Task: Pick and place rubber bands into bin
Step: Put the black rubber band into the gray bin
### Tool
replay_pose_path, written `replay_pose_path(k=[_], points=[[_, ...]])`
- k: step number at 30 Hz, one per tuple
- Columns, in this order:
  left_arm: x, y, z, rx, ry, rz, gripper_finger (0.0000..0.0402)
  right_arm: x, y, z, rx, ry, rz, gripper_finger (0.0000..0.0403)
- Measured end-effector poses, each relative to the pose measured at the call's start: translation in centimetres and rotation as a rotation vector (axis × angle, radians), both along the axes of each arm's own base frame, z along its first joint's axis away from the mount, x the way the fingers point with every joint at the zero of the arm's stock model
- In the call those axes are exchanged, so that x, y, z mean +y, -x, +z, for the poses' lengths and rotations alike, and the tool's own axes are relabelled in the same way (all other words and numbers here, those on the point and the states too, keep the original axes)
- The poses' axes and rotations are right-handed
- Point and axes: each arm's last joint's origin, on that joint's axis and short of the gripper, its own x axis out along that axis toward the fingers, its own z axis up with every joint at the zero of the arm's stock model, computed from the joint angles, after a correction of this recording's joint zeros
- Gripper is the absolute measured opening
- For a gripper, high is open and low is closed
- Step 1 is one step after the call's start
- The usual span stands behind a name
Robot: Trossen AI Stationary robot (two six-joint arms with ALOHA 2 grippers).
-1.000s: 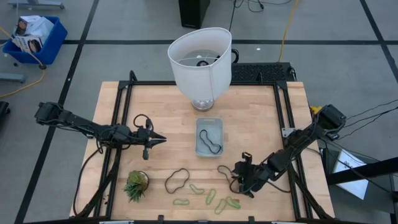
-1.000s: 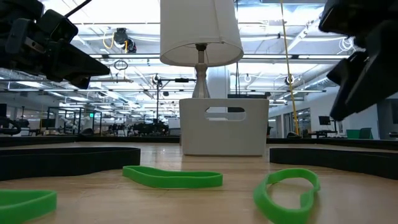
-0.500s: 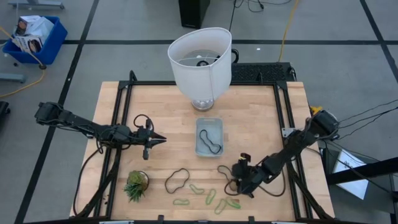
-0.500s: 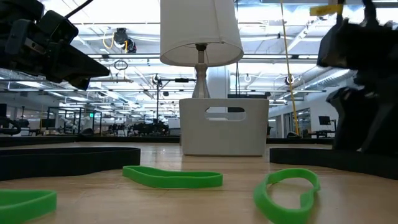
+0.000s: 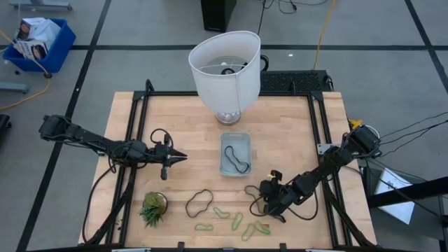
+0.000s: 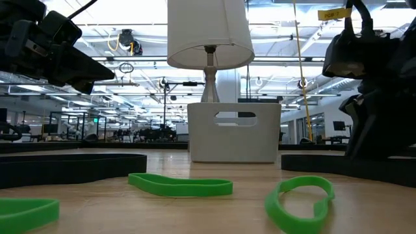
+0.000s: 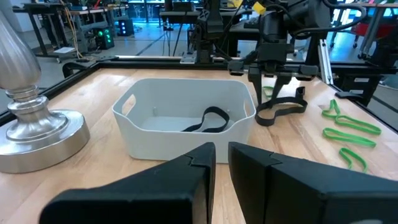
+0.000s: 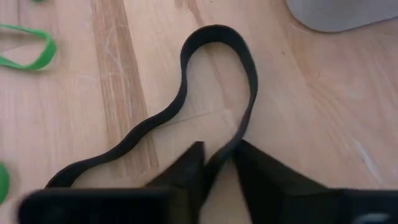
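The right gripper (image 5: 264, 198) is down at the table's near edge, right of centre, its two dark fingers (image 8: 186, 168) closing on a strand of a large black rubber band (image 8: 214, 93). The rest of that loop lies slack on the wood, curving away towards the bin (image 5: 236, 155). In the left wrist view the same gripper (image 7: 273, 93) stands over the band (image 7: 281, 109), just beside the bin's (image 7: 186, 121) corner.

The bin, a small pale tray, sits mid-table in front of the white lampshade (image 5: 225, 66) and its metal base (image 7: 34, 124). One dark band (image 5: 239, 159) already lies curled inside it.

Loose on the boards near the front edge are another big dark loop (image 5: 199, 203) and a scatter of small green bands (image 5: 241, 222); three of the green ones (image 6: 181, 185) fill the foreground of the low view. A little potted plant (image 5: 153, 208) stands at the front left.

The left gripper (image 5: 176, 158) hangs well away to the left of the bin, pointing towards it, its jaws nearly together with a thin gap between them and nothing in them.
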Motion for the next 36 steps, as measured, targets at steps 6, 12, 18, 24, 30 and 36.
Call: replay_pose_path(k=[6, 12, 18, 24, 30, 36], points=[[0.0, 0.0, 0.0, 0.0, 0.0, 0.0, 0.0051, -0.2, -0.1, 0.3, -0.031, 0.024, -0.007, 0.001], [0.0, 0.0, 0.0, 0.001, -0.001, 0.0, 0.0051, -0.7, -0.3, 4.0, -0.191, 0.087, 0.061, 0.0003], [0.0, 0.0, 0.0, 0.005, -0.002, 0.0, 0.0051, -1.0, -0.3, 9.7, -0.386, 0.183, 0.152, 0.0002], [0.0, 0.0, -0.1, 0.006, -0.002, 0.001, 0.0051, -2.0, 0.2, 13.9, -0.57, 0.294, 0.27, 0.0001], [0.0, 0.0, -0.1, 0.007, -0.009, 0.0, 0.0051, -4.0, 1.1, 15.4, -0.619, 0.377, 0.304, 0.0001], [0.0, 0.0, -0.1, 0.013, -0.01, 0.001, 0.0051, -6.4, 2.5, 13.9, -0.711, 0.334, 0.303, 0.0001]])
